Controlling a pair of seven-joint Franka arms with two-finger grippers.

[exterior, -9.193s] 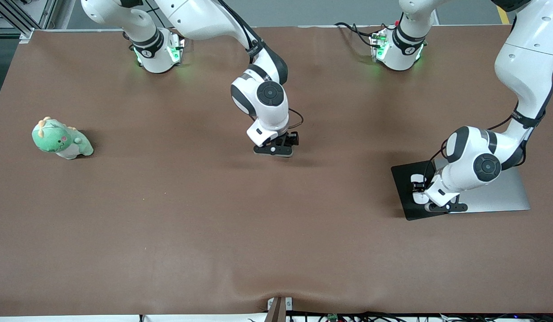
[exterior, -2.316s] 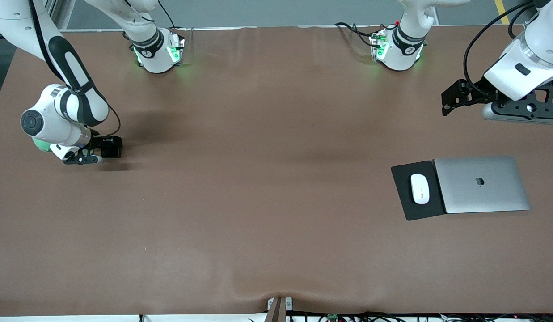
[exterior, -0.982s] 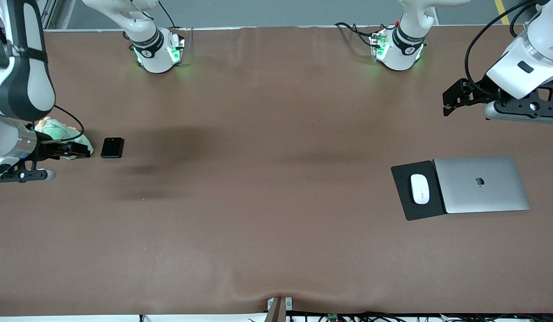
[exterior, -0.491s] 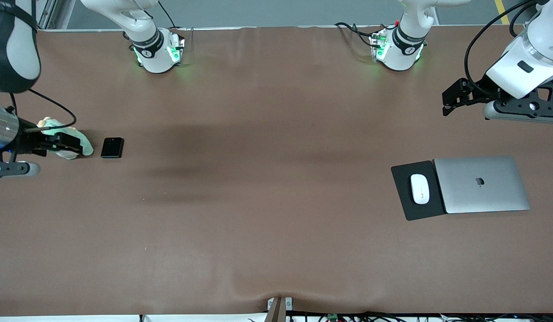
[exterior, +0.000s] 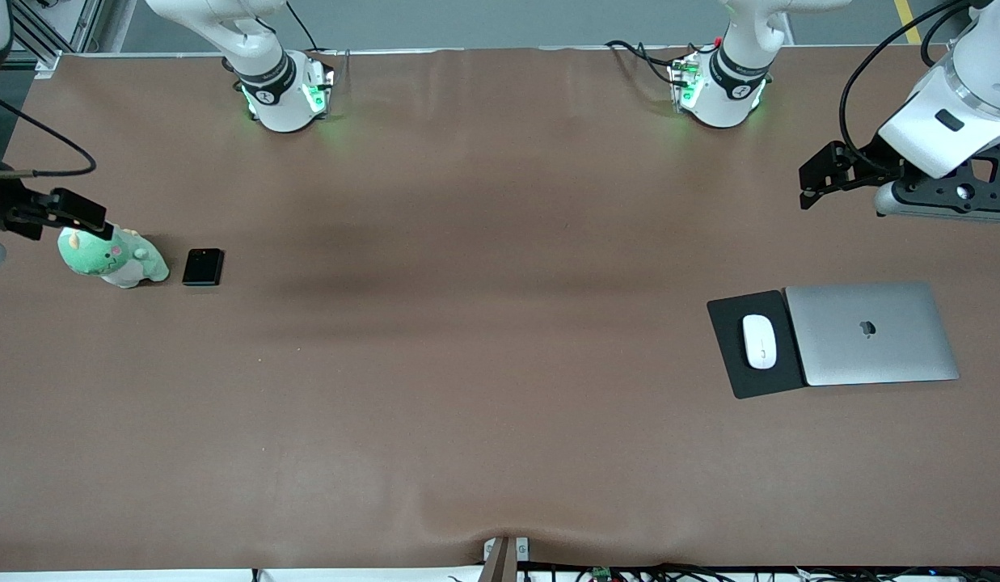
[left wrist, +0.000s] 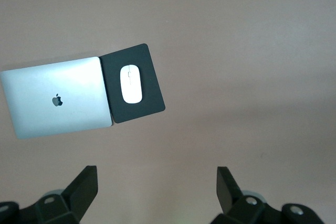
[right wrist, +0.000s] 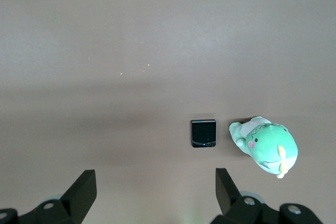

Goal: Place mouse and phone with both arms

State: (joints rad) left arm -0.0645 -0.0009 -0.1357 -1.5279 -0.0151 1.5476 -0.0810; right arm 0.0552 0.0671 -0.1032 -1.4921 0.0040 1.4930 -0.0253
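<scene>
Mouse (exterior: 759, 341) on black pad (exterior: 746, 380), beside laptop (exterior: 871, 333). Phone (exterior: 203, 267) flat on worktop (exterior: 483, 388), beside plush dino (exterior: 111, 257).

My left fingers (left wrist: 152, 192), right fingers (right wrist: 152, 190): open, empty, high, each over its end. Both look placed; retreat clear, no brushing.

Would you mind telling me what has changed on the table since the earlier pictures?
The right gripper set the phone down beside the green plush dinosaur, let go and withdrew upward, jaws open. The left gripper released the mouse on the black mouse pad and lifted away, jaws open. The laptop and dinosaur stayed put.
</scene>
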